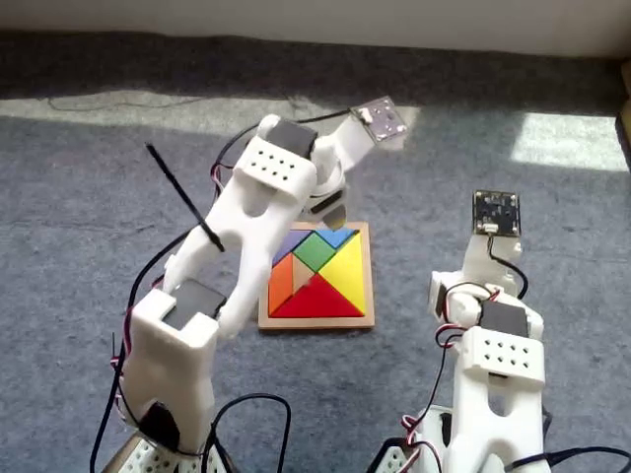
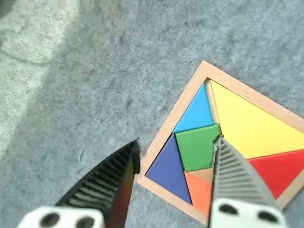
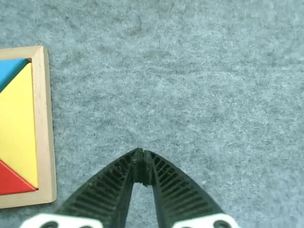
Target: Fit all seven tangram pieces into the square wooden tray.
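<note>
The square wooden tray (image 1: 370,281) lies on the grey carpet between the arms. In it lie a yellow triangle (image 1: 347,271), a red triangle (image 1: 315,299), an orange piece (image 1: 281,283), a green square (image 1: 315,251), a light blue triangle (image 1: 338,236) and a purple piece (image 1: 293,242). A bare wooden patch (image 2: 205,174) shows between the green square (image 2: 197,147) and the orange piece (image 2: 199,194). My left gripper (image 2: 176,145) hangs open above the tray's far edge, holding nothing. My right gripper (image 3: 142,161) is shut over bare carpet beside the tray's edge (image 3: 45,118).
The left arm (image 1: 256,217) stretches over the tray's left side and hides part of it. The right arm (image 1: 493,325) stands to the tray's right. A black cable (image 1: 177,192) crosses the carpet on the left. Sunlit carpet (image 1: 552,138) lies at the back.
</note>
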`<state>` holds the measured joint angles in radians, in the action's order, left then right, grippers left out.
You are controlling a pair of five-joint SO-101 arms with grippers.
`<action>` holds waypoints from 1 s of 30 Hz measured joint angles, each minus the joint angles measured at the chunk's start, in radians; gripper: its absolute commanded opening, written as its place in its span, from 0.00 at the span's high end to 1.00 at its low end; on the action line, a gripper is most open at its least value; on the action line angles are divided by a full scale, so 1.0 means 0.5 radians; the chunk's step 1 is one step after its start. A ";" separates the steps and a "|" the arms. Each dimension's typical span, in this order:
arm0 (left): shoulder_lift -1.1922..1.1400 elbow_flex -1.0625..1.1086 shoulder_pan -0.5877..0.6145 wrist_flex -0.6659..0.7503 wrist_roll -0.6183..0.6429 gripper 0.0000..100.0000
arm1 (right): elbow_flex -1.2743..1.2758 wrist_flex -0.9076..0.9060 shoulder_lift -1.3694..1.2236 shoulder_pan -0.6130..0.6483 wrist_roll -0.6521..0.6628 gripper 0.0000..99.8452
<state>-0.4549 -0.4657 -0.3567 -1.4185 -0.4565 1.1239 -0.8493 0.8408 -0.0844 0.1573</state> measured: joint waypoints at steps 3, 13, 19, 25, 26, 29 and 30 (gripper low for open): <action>0.172 0.000 0.018 -0.101 0.120 0.77 | 0.021 0.052 0.000 0.000 0.000 0.99; 0.844 0.000 0.009 -0.485 0.249 1.00 | 0.046 0.092 0.000 0.000 0.000 0.99; 1.209 0.074 0.025 -0.629 0.479 0.99 | 0.046 0.092 0.000 0.000 0.000 0.99; 1.768 0.592 0.031 -0.589 0.549 0.99 | 0.046 -0.058 0.175 0.000 0.000 0.99; 1.884 0.703 0.031 -0.534 0.586 0.99 | 0.046 -0.074 0.242 0.000 0.000 0.99; 2.216 1.056 0.120 -0.377 0.672 0.99 | 0.080 -0.095 0.470 0.000 0.000 0.99; 2.320 1.172 0.160 -0.331 0.687 0.99 | 0.120 -0.098 0.549 0.000 0.000 0.99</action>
<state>0.7050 0.1204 -0.2770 -1.5842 -0.1128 1.1838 -0.8984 1.1155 -0.0844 0.1573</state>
